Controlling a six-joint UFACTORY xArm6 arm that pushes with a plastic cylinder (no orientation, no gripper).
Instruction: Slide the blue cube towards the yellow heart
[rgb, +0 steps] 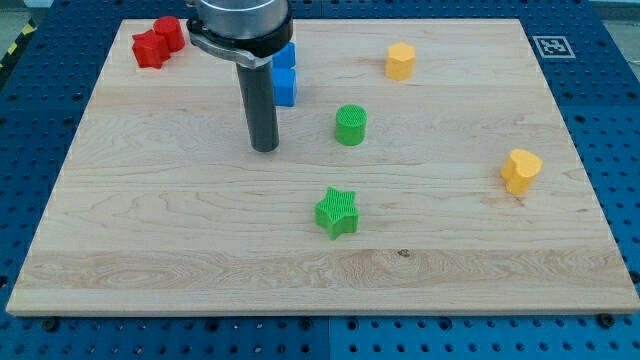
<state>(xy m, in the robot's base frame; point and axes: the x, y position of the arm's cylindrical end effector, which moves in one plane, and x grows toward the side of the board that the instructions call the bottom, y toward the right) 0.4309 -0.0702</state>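
Note:
The blue cube (286, 87) sits near the view's top, left of centre, with a second blue block (287, 55) just above it, partly hidden by the arm. The yellow heart (521, 170) lies at the view's right, about mid-height. My tip (265, 149) rests on the board just below and slightly left of the blue cube, a short gap from it. The rod hides part of the cube's left side.
A green cylinder (350, 125) stands right of my tip. A green star (337, 212) lies below centre. A yellow hexagonal block (400, 61) sits at the top right. Two red blocks (158, 42) sit at the top left corner. The wooden board (200, 250) ends in blue perforated table.

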